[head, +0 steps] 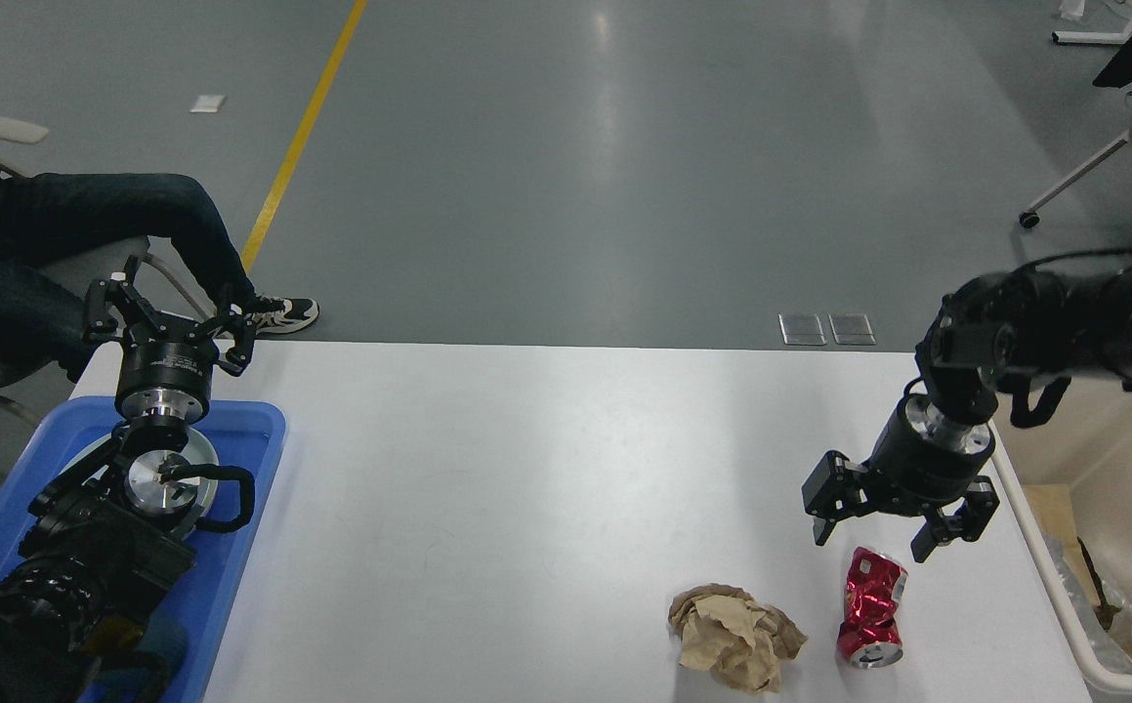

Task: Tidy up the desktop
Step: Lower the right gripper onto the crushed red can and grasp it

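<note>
- Crumpled brown paper (736, 637) and crushed red can (871, 607) lie near the front edge of the desktop (526, 488), side by side, apart.
- My right gripper (871, 532) hangs just above the can, fingers spread, holding nothing.
- Blue tray (253, 459) left, beige bin (1083, 625) right.
- My left gripper (171, 322) over the tray's far end, fingers spread, empty.

The desktop (526, 508) bears a blue tray (253, 459), crumpled paper (733, 649), crushed can (871, 607).
</note>
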